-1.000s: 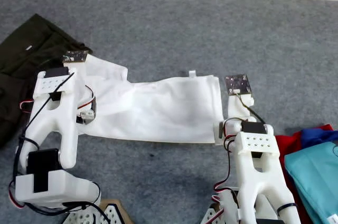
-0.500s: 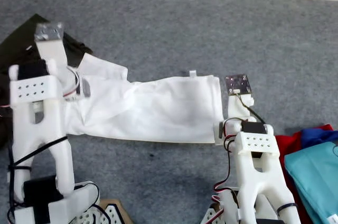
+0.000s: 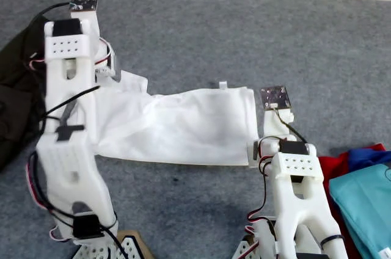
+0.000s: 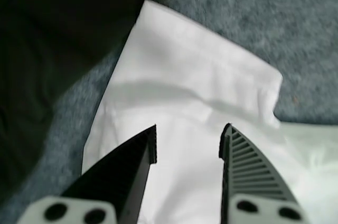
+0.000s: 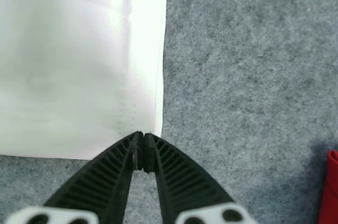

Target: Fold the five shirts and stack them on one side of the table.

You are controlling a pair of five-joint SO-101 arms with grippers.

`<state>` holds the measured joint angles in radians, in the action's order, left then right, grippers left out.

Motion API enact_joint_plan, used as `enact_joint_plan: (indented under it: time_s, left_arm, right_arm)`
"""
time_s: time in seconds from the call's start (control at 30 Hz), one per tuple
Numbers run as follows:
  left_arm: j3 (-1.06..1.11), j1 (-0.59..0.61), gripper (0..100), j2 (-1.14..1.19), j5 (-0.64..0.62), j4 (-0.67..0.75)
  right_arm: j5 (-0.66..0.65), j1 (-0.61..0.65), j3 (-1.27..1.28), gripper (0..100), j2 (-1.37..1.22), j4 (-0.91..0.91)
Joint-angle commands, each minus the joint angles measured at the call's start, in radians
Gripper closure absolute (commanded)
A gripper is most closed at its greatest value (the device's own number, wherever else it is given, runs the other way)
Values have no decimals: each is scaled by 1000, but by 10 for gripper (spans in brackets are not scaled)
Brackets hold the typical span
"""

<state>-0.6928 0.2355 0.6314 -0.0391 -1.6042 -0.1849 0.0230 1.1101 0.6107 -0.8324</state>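
Limp and light, the white shirt (image 3: pixel 183 127) likely wants pinching at the sleeve beneath the spread left hand (image 4: pixel 189 129); the right hand (image 5: pixel 142 138) sits pressed together at its hem corner.

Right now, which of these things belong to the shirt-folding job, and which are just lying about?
Part of the job:
white shirt
left end effector, open over the white shirt
right end effector, shut at the white shirt's corner

Just there:
dark shirt
red shirt
blue shirt
teal shirt
grey mat
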Motion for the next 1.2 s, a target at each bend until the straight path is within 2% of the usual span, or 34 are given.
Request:
enact_joint_plan:
  time_s: [0.0, 0.23, 0.47, 0.57, 0.73, 1.17]
  left_arm:
    - [-418, -1, 796, 254, -14, -63]
    - [-766, -4, 797, 541, -15, -120]
    - [-840, -1, 800, 685, -17, -112]
    - [-840, -1, 819, 682, -17, -106]
    - [-857, -7, 998, 671, -17, -106]
    - [-967, -48, 993, 628, -20, -157]
  right_arm:
    - [2, -8, -21, 979, 5, 13]
    - [0, -7, -21, 979, 5, 13]
    - [0, -5, -19, 979, 5, 16]
    - [3, -5, -18, 979, 4, 28]
    - [5, -5, -18, 979, -4, 35]
    - [5, -5, -18, 979, -4, 35]
